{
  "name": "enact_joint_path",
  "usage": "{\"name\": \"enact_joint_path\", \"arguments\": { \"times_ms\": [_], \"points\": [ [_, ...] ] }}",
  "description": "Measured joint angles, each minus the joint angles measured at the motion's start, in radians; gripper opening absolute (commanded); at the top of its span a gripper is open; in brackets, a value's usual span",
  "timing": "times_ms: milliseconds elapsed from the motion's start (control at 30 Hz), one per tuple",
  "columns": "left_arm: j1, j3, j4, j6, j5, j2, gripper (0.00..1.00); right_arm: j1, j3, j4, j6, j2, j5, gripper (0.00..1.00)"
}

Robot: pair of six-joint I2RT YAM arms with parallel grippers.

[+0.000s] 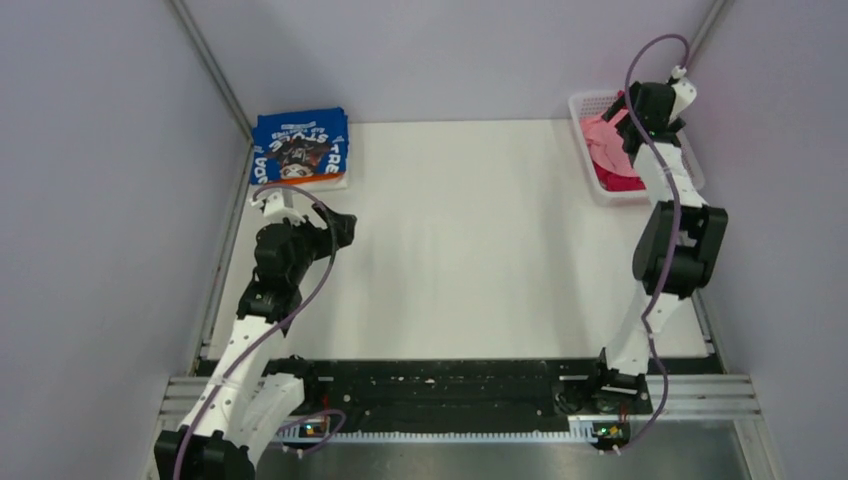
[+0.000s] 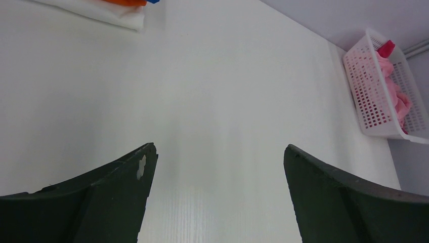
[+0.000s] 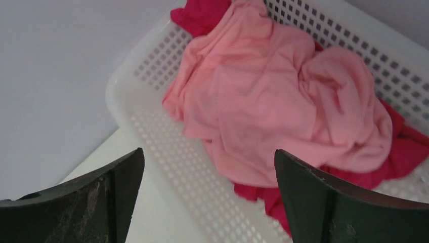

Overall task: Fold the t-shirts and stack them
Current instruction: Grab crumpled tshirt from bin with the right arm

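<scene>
Over the white plastic mesh basket (image 3: 167,147), the right gripper (image 3: 208,152) hangs spread above a light pink t-shirt (image 3: 273,91) on a magenta t-shirt (image 3: 202,12); the left gripper (image 2: 219,148) gapes over the tabletop (image 2: 217,76).

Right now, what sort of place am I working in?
Likely a lab test cell, not a home: a white table walled by plain grey panels, a white mesh basket of crumpled shirts, a folded blue t-shirt.

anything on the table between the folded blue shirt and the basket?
Nothing. In the top view, only bare white table lies between the blue t-shirt and the white basket. The left wrist view shows the same bare stretch.
</scene>
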Motion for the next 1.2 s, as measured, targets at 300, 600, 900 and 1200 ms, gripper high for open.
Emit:
{"name": "enact_joint_path", "arguments": {
  "times_ms": [300, 600, 900, 1200],
  "points": [
    [0.0, 0.0, 0.04, 0.001, -0.025, 0.094, 0.99, -0.11, 0.547, -0.101, -0.053, 0.513, -0.126, 0.89],
    [0.0, 0.01, 0.037, -0.001, -0.024, 0.127, 0.99, -0.105, 0.727, -0.058, -0.022, 0.746, -0.179, 0.73],
    [0.0, 0.016, 0.033, -0.009, -0.023, 0.122, 0.99, -0.103, 0.739, 0.027, 0.014, 0.748, -0.205, 0.26],
    [0.0, 0.019, 0.026, -0.017, -0.023, 0.103, 0.99, -0.103, 0.752, 0.036, 0.024, 0.759, -0.212, 0.0]
  ]
}}
